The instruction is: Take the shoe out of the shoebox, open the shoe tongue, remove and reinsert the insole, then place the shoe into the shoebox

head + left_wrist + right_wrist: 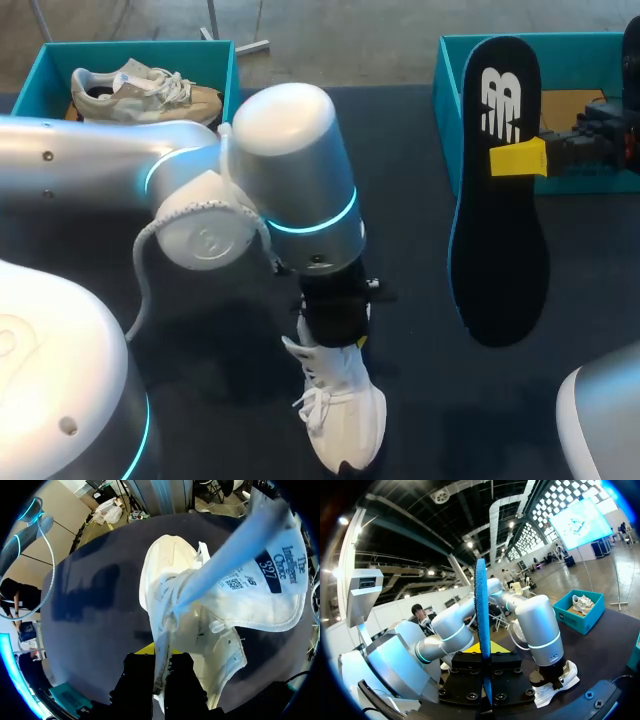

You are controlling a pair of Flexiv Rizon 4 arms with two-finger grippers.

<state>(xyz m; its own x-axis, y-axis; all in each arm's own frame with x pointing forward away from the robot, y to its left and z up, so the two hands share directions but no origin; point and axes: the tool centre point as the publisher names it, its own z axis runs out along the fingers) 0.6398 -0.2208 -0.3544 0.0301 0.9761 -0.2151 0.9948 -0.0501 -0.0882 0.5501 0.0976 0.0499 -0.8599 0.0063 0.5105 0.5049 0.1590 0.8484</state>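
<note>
High above the dark desk (220,420), the long black foam insole with a blue rim (500,200) is held well apart from the shoe, beside the teal cardboard shoebox (445,100). The right fingers (518,158) are clamped across its upper part; it looks light and floppy, so I judge this grip leaves the free end to steer in. The white lace-up fabric sneaker (345,420) rests on the desk with its tongue raised and the left fingers (175,672) clenched on a thin edge of its soft upper, which is light and likely to slide unless pinned.
</note>
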